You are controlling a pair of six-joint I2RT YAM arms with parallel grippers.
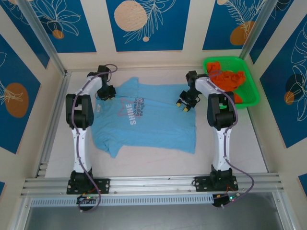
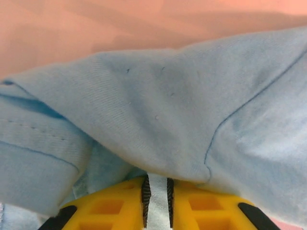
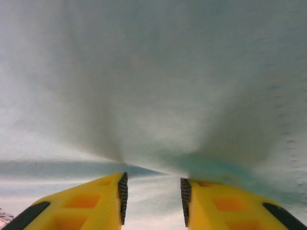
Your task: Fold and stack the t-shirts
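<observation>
A light blue t-shirt (image 1: pixel 153 127) lies spread out, print up, mid-table (image 1: pixel 158 160). The left gripper (image 2: pixel 157 187) is opening, its jaws a little apart over the cloth at the shirt's far left corner. The right gripper (image 3: pixel 153 187) is at its far right edge, jaws half apart with cloth gathered between them; whether it truly grips is unclear. An orange t-shirt (image 1: pixel 226 79) lies heaped in the green basket (image 1: pixel 253 98).

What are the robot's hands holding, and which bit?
Left jaws are parting over the light blue t-shirt at its far left edge. Right jaws straddle its far right edge; whether they grip cannot be told.
</observation>
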